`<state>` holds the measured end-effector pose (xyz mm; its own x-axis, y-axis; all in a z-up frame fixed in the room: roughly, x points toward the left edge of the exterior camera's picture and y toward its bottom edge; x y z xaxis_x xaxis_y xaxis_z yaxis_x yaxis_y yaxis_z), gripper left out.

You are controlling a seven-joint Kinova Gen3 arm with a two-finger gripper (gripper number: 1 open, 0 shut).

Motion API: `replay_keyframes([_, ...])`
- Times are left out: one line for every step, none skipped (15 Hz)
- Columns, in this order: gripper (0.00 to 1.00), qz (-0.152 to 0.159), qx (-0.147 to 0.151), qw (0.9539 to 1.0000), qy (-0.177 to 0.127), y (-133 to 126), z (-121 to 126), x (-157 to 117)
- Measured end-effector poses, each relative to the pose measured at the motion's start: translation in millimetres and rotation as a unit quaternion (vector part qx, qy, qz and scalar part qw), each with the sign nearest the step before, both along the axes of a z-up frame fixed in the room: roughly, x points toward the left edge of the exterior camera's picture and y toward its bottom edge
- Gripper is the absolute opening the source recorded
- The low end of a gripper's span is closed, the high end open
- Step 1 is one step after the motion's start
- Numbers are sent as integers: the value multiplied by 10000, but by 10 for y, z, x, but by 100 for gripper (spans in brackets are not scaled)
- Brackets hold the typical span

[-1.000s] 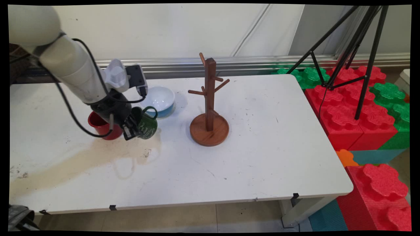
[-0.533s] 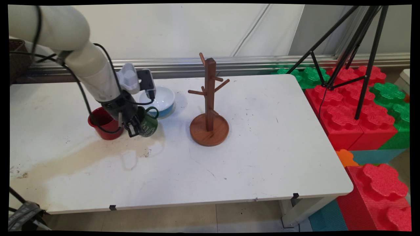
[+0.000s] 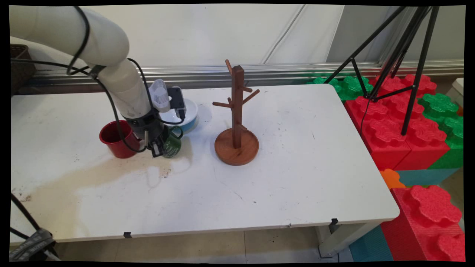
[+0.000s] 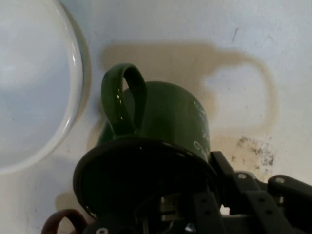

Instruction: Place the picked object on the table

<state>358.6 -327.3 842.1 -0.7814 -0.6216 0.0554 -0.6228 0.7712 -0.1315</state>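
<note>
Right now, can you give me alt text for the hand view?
The hand grips a green mug by its rim, handle pointing up in the picture. A white bowl sits at left, on a stained white table.

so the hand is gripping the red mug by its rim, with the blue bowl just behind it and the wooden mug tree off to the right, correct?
Not quite: the hand is gripping the green mug by its rim, not the red mug, which stands free beside it. The main view shows this. The blue bowl behind and the wooden mug tree to the right are as you say.
</note>
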Motion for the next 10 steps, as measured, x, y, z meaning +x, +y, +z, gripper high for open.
replay_keyframes([0,-4,24,10000,-22,-19,-23,-11])
replay_keyframes([0,-9,49,10000,-43,-38,-45,-25])
replay_keyframes([0,-10,74,10000,-61,-54,-67,-38])
replay_keyframes([0,-8,90,9999,-76,-67,-82,-49])
replay_keyframes([0,-6,99,9999,-81,-76,-91,-57])
replay_keyframes([0,-4,109,9999,-88,-90,-103,-68])
replay_keyframes([100,3,113,9999,-91,-104,-115,-81])
replay_keyframes([100,25,110,9999,-89,-115,-125,-90])
replay_keyframes([100,39,102,9999,-84,-129,-133,-102])
replay_keyframes([100,70,85,9999,-72,-142,-139,-112])
